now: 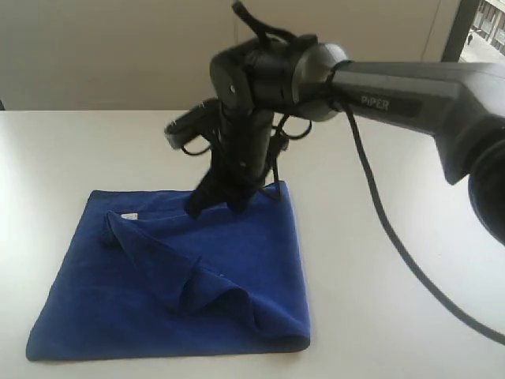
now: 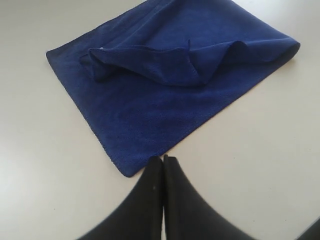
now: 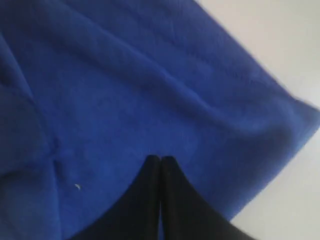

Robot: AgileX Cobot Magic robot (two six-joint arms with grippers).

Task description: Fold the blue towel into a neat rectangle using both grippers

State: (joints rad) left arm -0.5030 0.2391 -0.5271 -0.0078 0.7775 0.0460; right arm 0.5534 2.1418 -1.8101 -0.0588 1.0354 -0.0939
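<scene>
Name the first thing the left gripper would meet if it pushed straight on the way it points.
The blue towel: the shut left gripper points at its near edge, beside a corner. Its height above the table is unclear, so it might touch that just short of the cloth.

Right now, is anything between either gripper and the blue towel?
Nothing visible. The right gripper, shut, is directly over the blue towel near one edge. The left gripper, shut, is just off a towel corner, with only bare table between. No other objects are in view.
</scene>
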